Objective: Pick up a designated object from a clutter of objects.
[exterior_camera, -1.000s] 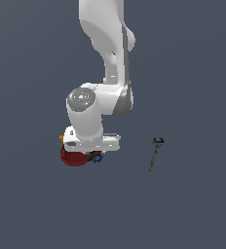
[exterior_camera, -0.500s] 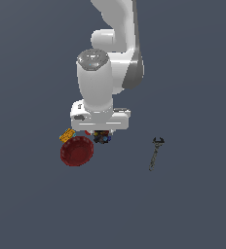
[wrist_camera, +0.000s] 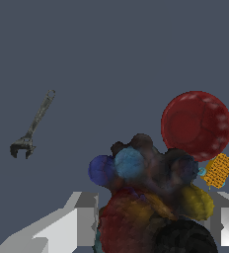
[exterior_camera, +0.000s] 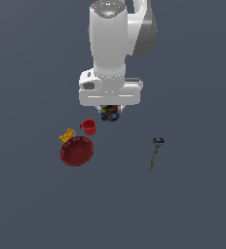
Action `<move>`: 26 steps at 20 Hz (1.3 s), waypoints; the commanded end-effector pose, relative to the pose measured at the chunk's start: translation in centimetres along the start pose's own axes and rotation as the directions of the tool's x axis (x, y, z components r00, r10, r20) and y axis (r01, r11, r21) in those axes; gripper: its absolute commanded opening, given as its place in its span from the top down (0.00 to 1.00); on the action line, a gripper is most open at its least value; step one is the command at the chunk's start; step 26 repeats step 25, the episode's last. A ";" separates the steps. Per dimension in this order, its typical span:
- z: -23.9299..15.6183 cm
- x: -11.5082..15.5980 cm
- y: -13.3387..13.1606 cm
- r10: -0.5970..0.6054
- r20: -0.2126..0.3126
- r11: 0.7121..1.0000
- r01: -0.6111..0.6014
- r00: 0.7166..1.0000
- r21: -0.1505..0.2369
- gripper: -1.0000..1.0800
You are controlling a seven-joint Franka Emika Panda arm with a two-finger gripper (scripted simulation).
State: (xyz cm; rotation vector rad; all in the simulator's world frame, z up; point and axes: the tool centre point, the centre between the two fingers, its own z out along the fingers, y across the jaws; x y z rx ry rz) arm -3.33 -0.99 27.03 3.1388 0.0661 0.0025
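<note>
Dark lump (wrist_camera: 151,197) between gripper (wrist_camera: 153,225) fingers.

No readable text or markings anywhere

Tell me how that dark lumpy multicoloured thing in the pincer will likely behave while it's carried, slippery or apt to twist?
The lump looks knobbly and uneven, so the pincer fingers probably touch only a few bumps; it may twist. It bulges well beyond them, so could wobble. It looks solid, likely not floppy.
</note>
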 end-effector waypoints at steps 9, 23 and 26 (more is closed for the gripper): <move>-8.5 -5.1 -4.0 0.000 0.000 1.000 0.000 1.000 -0.001 1.00; -14.4 -8.2 -6.7 0.000 0.002 1.000 0.000 1.000 0.001 1.00; -14.5 -8.2 -6.7 0.000 0.002 1.000 0.000 1.000 0.001 1.00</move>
